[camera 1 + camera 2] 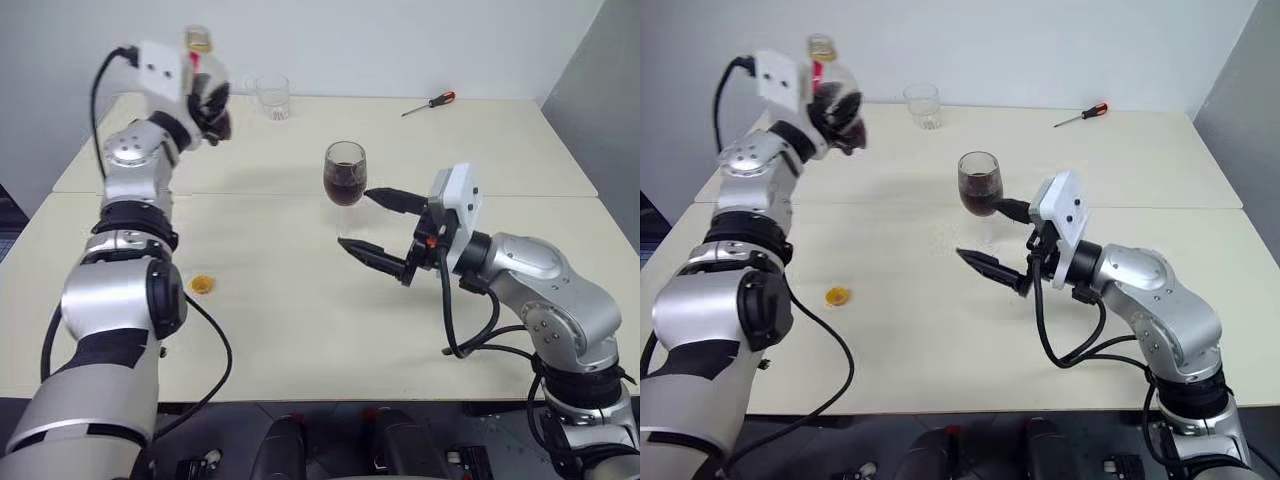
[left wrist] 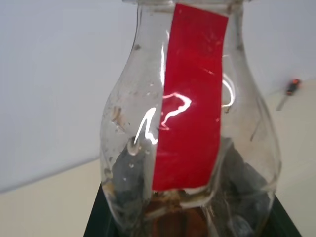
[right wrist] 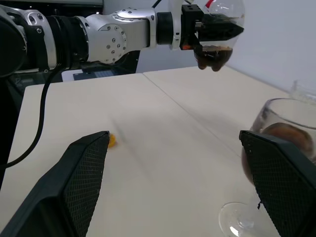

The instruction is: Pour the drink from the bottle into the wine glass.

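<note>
Left eye view: a cream table (image 1: 300, 330) made of two joined tops is seen, spanning the scene. The right gripper (image 1: 372, 225) is held well above the table near the middle, its two black fingers spread wide apart with nothing between them; its upper fingertip lies just beside the wine glass (image 1: 345, 173) without a confirmed touch. The left gripper (image 1: 212, 110) is raised well above the far left part of the table and is clamped around the bottle (image 1: 203, 70), which is carried roughly upright with its uncapped neck uppermost. A red label (image 2: 190, 98) is noted on the bottle, with a small remainder of the drink (image 3: 212, 53) at its base. The wine glass stands upright near the table centre, about half filled with dark liquid. A clear tumbler (image 1: 272, 97) stands at the far edge. A red-handled screwdriver (image 1: 430, 103) lies at the far right. An orange-yellow cap (image 1: 202, 285) lies on the near left of the table.
</note>
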`<state>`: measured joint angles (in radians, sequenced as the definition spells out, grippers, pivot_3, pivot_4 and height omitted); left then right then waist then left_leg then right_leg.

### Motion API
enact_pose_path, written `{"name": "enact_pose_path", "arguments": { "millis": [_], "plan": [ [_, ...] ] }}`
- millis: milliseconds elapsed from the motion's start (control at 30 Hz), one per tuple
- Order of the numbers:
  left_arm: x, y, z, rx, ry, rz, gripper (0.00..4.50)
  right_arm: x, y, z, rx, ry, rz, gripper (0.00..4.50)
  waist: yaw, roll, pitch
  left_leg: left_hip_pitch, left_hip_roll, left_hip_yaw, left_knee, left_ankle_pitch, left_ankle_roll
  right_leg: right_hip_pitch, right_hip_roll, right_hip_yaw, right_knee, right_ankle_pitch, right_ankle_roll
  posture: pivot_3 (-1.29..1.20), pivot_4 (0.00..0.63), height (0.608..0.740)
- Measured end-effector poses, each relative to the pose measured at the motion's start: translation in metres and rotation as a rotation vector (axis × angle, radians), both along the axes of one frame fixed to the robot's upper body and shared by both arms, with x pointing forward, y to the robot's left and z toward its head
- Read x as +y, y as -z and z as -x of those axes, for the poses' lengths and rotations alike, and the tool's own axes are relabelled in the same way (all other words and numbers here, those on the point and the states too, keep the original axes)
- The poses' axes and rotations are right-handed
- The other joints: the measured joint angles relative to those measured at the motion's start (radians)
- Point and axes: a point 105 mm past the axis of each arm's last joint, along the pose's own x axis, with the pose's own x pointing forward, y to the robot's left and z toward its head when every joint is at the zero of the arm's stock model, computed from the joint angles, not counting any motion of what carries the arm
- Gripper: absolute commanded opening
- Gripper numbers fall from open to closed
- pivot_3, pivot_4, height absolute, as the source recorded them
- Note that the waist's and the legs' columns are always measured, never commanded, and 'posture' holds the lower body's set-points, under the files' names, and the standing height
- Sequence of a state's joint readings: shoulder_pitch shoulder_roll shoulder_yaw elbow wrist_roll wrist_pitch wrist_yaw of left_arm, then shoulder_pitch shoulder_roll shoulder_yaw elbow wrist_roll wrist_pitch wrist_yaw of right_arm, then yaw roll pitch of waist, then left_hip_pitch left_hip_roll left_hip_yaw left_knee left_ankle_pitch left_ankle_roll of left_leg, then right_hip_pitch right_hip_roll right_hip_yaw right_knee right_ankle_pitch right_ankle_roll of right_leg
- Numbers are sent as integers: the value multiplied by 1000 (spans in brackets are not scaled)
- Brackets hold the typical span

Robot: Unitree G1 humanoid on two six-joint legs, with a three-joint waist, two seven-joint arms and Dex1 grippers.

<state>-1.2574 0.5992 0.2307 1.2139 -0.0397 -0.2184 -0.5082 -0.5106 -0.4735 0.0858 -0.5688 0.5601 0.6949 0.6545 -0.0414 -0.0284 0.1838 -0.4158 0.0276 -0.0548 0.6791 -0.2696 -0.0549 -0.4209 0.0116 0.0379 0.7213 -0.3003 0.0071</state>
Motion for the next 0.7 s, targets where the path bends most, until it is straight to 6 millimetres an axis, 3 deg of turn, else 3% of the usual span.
{"name": "enact_pose_path", "arguments": {
  "millis": [133, 300, 433, 700],
  "plan": [
    [43, 21, 10, 26, -132, 105, 1315, 3, 4, 4, -21, -20, 16, 4500, 0, 0, 0, 0, 1, 0, 0, 0, -1, 0, -1, 0, 0, 0, 0, 0, 150, 740],
    [71, 56, 22, 76, -208, 169, 1315, 7, 3, 4, -34, -32, -7, 4500, 7, -2, -2, 0, 0, 0, 1, 1, -2, 1, -3, 0, 0, 0, 0, 0, 150, 740],
    [87, 90, 34, 126, -248, 211, 1315, 7, 3, 0, -24, -17, -19, 4500, 10, -4, -3, 0, 1, -1, 1, 1, -2, 1, -3, -1, 0, 0, 0, 0, 150, 740],
    [91, 103, 40, 107, -246, 297, 1315, 8, -1, -1, -31, -13, -34, 4500, 10, -7, -5, 0, 0, -1, 1, 0, 0, 1, -4, -1, 0, 0, 0, 0, 150, 740]
  ]
}}
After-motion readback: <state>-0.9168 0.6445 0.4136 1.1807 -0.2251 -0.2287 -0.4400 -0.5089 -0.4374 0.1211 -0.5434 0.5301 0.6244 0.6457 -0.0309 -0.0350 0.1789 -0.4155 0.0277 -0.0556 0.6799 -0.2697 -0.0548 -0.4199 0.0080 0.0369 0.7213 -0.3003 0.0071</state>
